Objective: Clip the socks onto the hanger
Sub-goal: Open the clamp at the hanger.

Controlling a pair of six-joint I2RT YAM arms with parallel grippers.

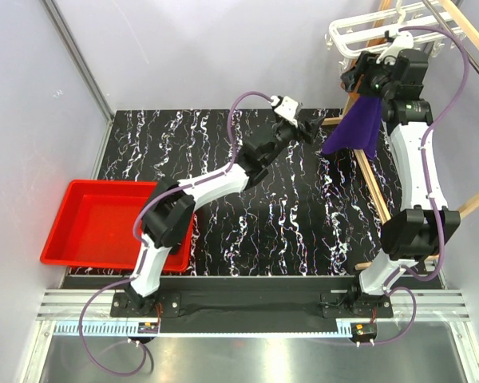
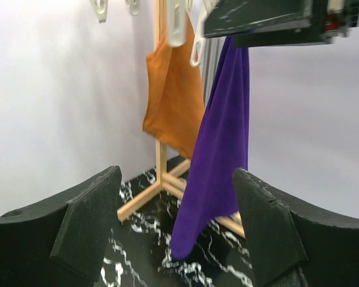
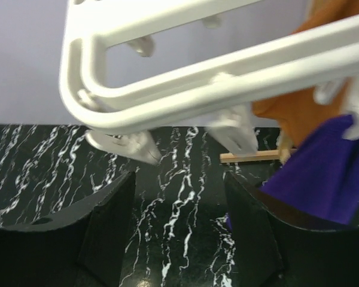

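the table (image 1: pixel 287 215) has a black top veined with white marbling, closed in by pale panels at the back and sides. a red tray (image 1: pixel 60 219) sits at its left edge, its outer part reaching past the black surface onto the paler border. well to the right of the tray, a wooden rack (image 1: pixel 373 187) stands on the marbling, its light base beams lying flat, one short beam pointing toward the tray. nearer than the tray, two arm bases (image 1: pixel 140 302) are fixed to a black strip along the front edge
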